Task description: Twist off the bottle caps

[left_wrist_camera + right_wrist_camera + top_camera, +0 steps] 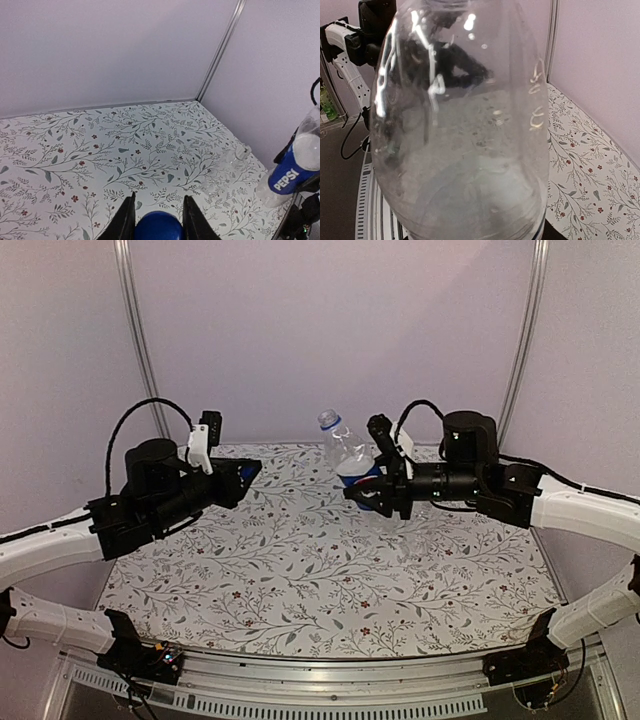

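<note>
Our left pincer (159,207) is pinching the blue cap (157,227), well apart from the Pepsi bottle (345,452), which our right pincer (374,492) clamps at the label, tilted above the counter (300,570). We should lower the cap close to the counter before letting go, so it doesn't roll. The unlabelled bottle (225,167), lying near the far corner, comes next.

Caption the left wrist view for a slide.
Left pincer grips solid blue round plastic cap; clear Pepsi-labelled plastic bottle at right edge.
</note>
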